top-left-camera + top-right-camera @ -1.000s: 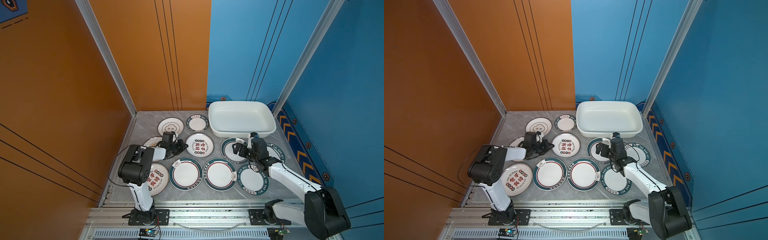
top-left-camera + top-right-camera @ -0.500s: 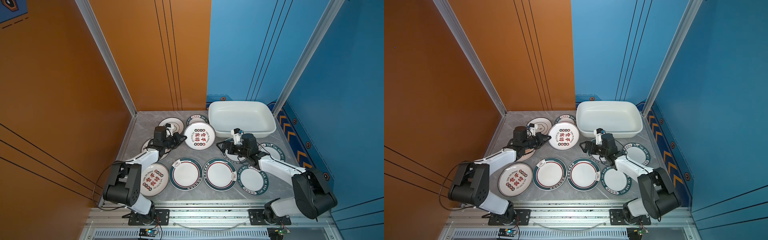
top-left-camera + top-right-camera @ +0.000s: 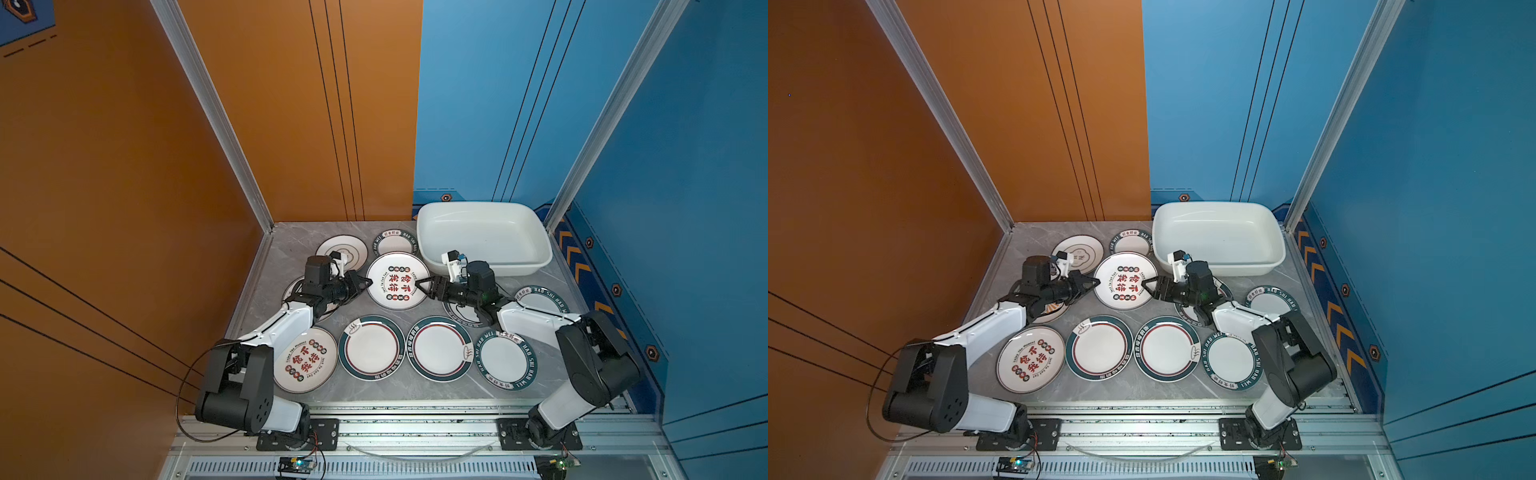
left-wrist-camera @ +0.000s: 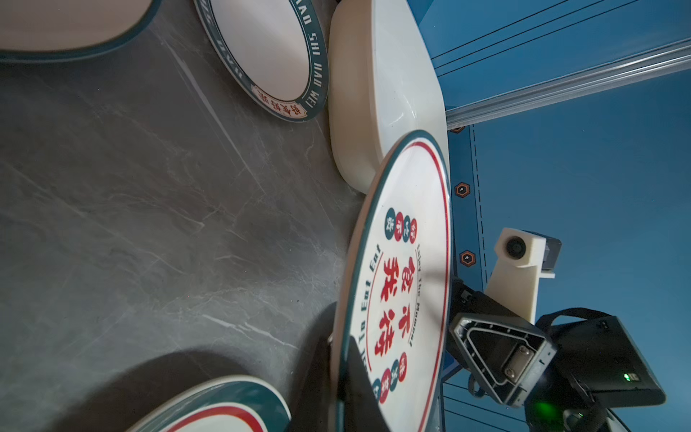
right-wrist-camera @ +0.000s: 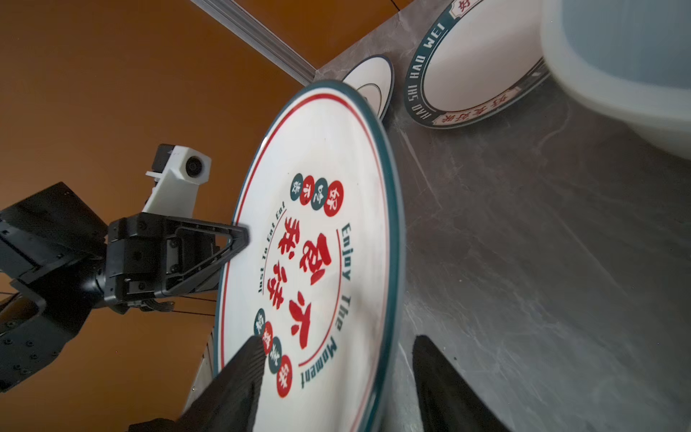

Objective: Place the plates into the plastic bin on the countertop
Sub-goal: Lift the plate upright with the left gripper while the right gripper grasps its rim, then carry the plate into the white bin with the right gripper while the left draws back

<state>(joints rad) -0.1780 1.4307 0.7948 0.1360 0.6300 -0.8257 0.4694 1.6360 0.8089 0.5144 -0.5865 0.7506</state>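
My left gripper (image 3: 368, 284) (image 3: 1096, 283) (image 4: 338, 336) is shut on the left rim of a cream plate (image 3: 395, 280) (image 3: 1125, 280) (image 4: 404, 262) (image 5: 318, 243) with red Chinese characters, holding it tilted above the countertop (image 3: 286, 257). My right gripper (image 3: 417, 284) (image 3: 1146, 284) (image 5: 340, 340) straddles the opposite rim, with one finger over the face and the other standing off the underside. The white plastic bin (image 3: 482, 237) (image 3: 1219, 237) (image 4: 374, 93) (image 5: 617, 74) holds nothing and sits just behind the held plate on the right.
Several plates lie flat: a second character plate (image 3: 305, 359), two red-lined green-rimmed ones (image 3: 372, 347) (image 3: 440, 348), lettered ones (image 3: 507, 359) (image 3: 542, 299) (image 3: 395, 243), a quatrefoil one (image 3: 341, 251). Others lie partly hidden under the two arms. Orange and blue walls enclose the countertop.
The left gripper lifted the character plate off the countertop. The right arm swung left to the plate's far rim and its jaws narrowed.
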